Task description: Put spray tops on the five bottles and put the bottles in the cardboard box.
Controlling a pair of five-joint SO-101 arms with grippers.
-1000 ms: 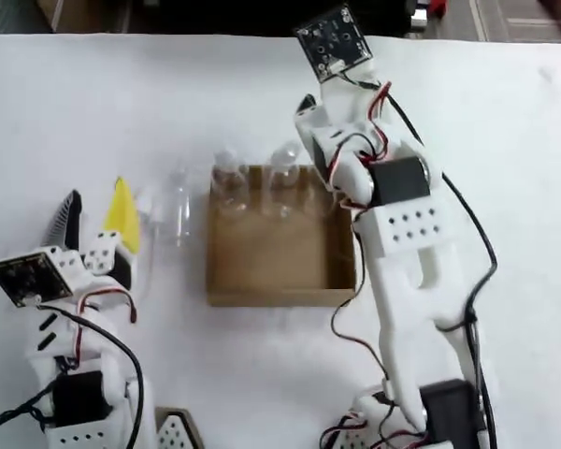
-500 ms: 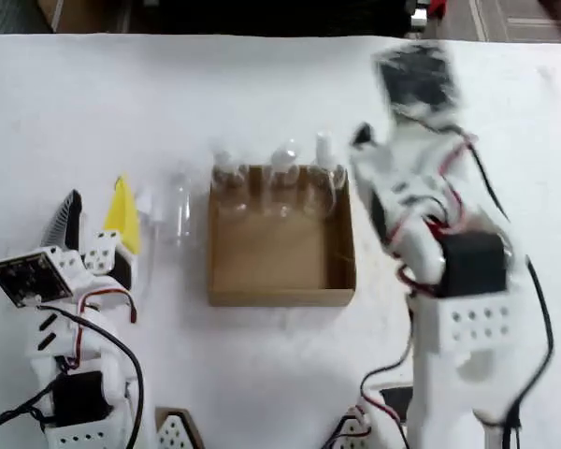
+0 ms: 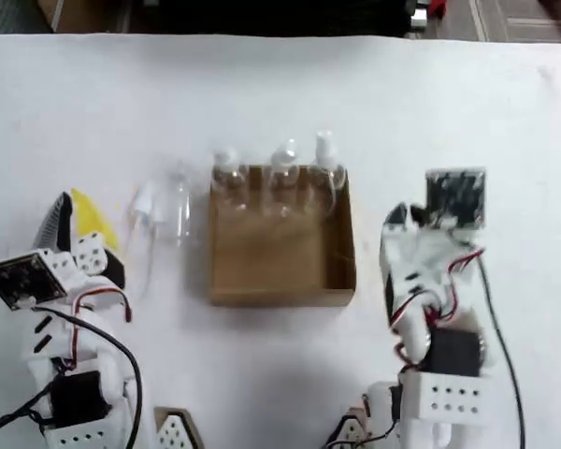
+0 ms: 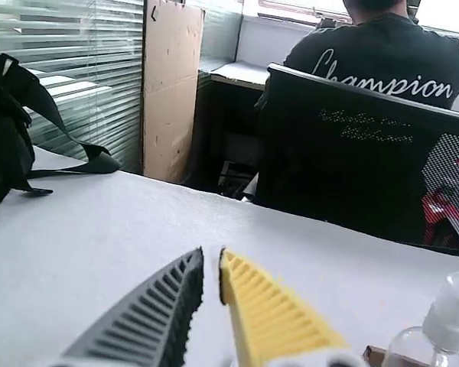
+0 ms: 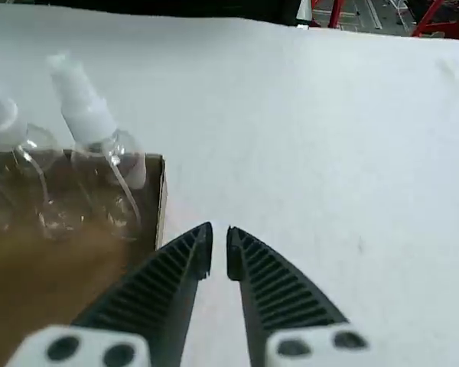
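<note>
The cardboard box (image 3: 337, 267) sits mid-table. Three clear bottles with white spray tops stand along its far wall (image 3: 226, 178), (image 3: 282, 174), (image 3: 325, 168). Another clear bottle (image 3: 175, 208) lies on the table just left of the box, and the top of the leftmost standing bottle pokes into the left wrist view (image 4: 437, 330). My left gripper (image 3: 72, 201) (image 4: 211, 260) is shut and empty, a short way left of that lying bottle. My right gripper (image 3: 396, 217) (image 5: 218, 241) is also shut and empty, hovering right of the box near its right wall (image 5: 159, 200). The nearest standing bottle (image 5: 99, 149) is just beyond it.
White table all around. A small cardboard-coloured piece (image 3: 176, 426) lies at the near edge by the left arm's base. The right arm's body and cables (image 3: 435, 355) fill the near right. Open table lies beyond and to the right of the box.
The right arm has drawn back from the box's far right corner to the near right, leaving a third bottle standing there. The left gripper's fingers have come together.
</note>
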